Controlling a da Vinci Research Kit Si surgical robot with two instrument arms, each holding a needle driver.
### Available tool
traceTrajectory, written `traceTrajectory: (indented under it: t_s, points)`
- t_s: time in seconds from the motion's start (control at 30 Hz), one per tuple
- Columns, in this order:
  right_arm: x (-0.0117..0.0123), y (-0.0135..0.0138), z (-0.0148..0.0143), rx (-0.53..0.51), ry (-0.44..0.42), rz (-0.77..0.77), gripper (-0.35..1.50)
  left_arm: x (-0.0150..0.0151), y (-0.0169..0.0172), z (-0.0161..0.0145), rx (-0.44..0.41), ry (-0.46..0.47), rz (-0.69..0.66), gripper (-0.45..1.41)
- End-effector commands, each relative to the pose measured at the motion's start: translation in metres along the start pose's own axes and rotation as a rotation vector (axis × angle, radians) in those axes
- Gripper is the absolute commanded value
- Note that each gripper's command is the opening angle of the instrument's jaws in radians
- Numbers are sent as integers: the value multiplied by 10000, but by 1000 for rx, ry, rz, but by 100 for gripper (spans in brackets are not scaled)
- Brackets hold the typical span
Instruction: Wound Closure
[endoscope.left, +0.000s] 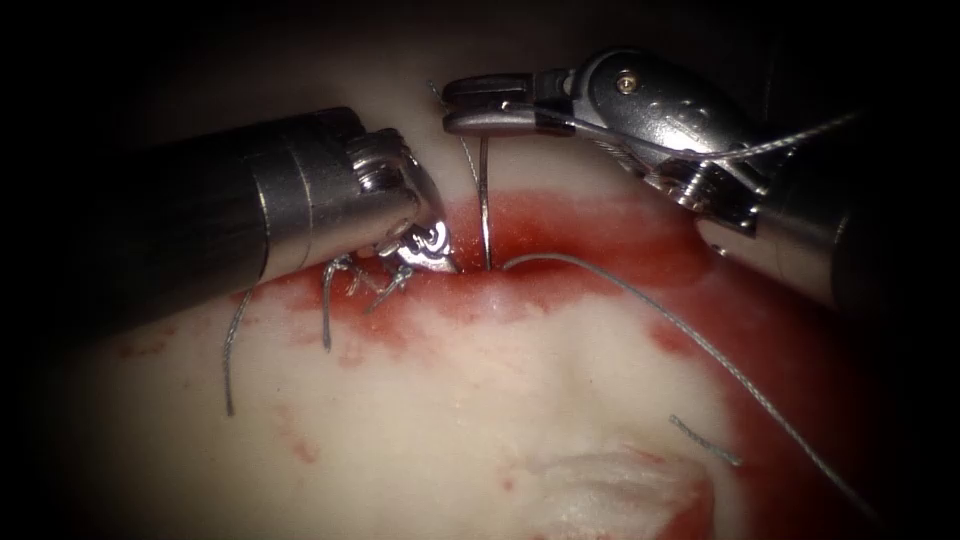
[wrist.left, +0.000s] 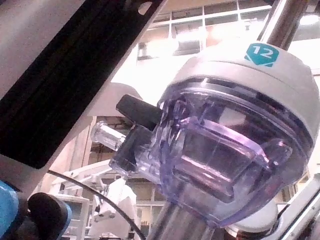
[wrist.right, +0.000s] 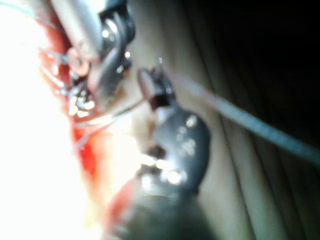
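Two tools: right tool (endoscope.left: 462, 105) jaws clamped on one needle (endoscope.left: 485, 205), left tool (endoscope.left: 432, 252) jaws together.

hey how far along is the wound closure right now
Done: knotted stitches with cut thread ends sit on the cut's left part. In hand: the right tool grips the needle near its upper end, its lower end in the tissue; the left tool presses beside it. Left: thread lies loose to the right.

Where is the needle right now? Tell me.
In the endoscope view the needle hangs upright from the right end effector, which grips its upper end; its lower end enters the tissue at the cut, just right of the left end effector.
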Motion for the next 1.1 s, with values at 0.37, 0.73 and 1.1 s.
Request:
traceTrajectory:
  t_s: [0.37,0.73,1.1]
  points:
    - [9,14,5,-15,-1,3,-35,-13,-5,-3,-2,-3,8,-45]
    - [11,16,6,-59,-2,8,-35,-13,-5,-4,-1,-2,8,-45]
    - [13,19,5,-73,-1,11,-35,-13,-6,-4,-1,-2,8,-45]
